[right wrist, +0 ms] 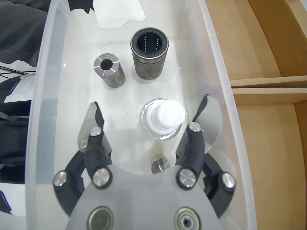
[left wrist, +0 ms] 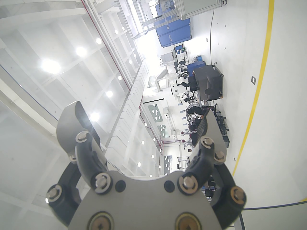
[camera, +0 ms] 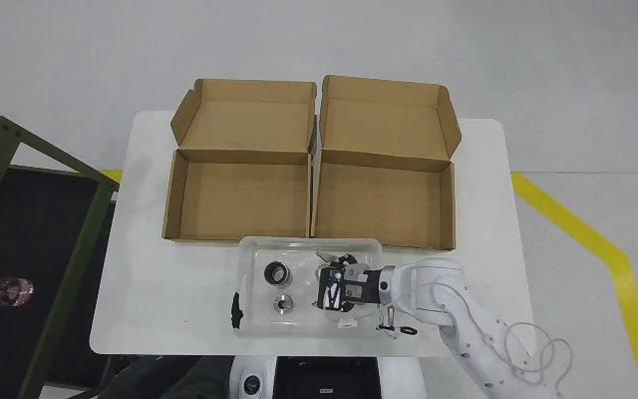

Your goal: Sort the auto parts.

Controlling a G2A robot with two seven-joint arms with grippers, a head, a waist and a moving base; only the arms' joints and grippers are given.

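White worktop (camera: pixel 150 299) carried a clear bin (right wrist: pixel 38 92); in it the right hand (right wrist: pixel 151 102) hung spread over a white-capped part (right wrist: pixel 169 114). Centring, lowering, then closing gently seemed wise.

no readable text, white paper patch (right wrist: pixel 118 10) on clear bin (right wrist: pixel 211 48) blank, blue cabinets' (left wrist: pixel 172 31) print too small

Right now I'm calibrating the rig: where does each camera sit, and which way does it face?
Top view: above the arms, facing down at the white table; the right gripper hangs over the clear plastic bin.
Left wrist view: on the left wrist, facing the hall ceiling; open fingers show.
Right wrist view: on the right wrist, facing down into the bin; open fingers flank a white plastic part.
Shared: top and right wrist views show the bin.
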